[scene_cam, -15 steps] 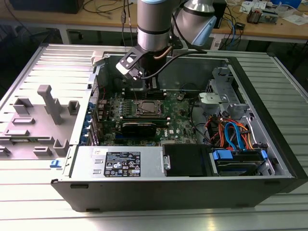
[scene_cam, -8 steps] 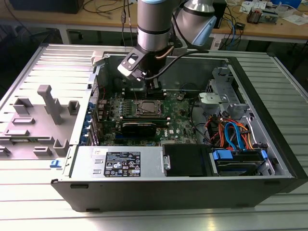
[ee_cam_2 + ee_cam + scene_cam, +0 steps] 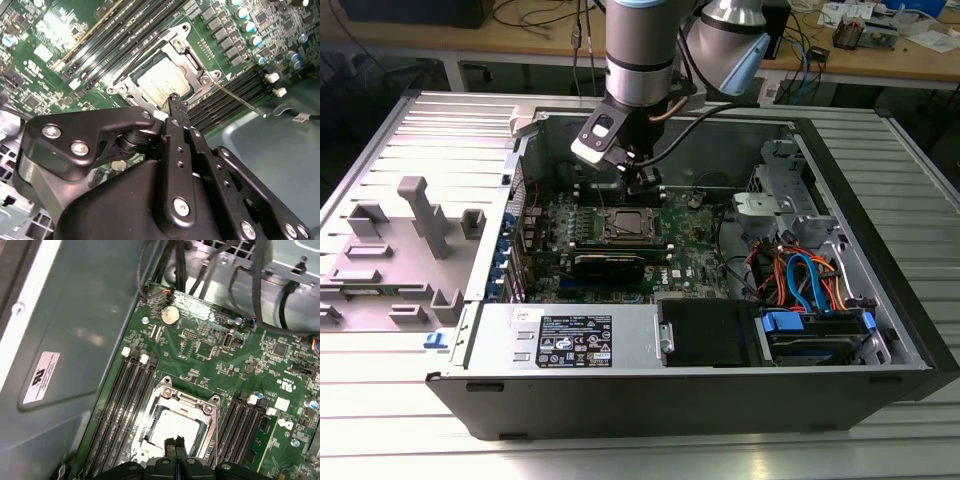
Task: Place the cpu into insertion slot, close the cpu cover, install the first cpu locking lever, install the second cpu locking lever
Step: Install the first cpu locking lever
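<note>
Just above the cpu (image 3: 172,426), the gripper (image 3: 174,442) was held, its fingers pressed together with nothing pinched. The cover (image 3: 189,400) was seen lowered around the cpu.

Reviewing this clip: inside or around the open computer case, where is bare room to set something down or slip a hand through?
Free: the ribbed silver tabletop between the black computer case and the exterior camera; the smooth grey case panel beside the long black memory slots. Crowded: the orange and blue cables at the exterior view's right.
</note>
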Robot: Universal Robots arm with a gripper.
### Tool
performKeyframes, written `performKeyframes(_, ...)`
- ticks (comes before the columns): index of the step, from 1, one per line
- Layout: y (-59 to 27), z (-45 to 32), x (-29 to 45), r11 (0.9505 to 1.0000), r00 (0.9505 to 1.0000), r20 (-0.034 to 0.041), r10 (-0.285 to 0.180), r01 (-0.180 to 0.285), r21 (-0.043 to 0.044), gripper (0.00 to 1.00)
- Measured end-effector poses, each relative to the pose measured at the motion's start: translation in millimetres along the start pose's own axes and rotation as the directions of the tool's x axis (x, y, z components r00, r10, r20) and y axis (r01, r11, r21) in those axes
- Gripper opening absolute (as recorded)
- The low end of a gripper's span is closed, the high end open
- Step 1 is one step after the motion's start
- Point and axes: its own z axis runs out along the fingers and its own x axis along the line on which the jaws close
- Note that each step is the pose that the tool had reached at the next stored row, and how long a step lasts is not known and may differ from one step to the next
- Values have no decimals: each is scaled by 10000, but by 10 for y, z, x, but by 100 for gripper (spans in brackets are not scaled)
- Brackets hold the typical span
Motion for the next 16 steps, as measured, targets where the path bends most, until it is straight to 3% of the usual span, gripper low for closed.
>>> performKeyframes(9,0,0,0,9957,9957,-13,-924,924,31,11)
performKeyframes(16,0,0,0,9839,9839,-27,-1788,1789,61,11)
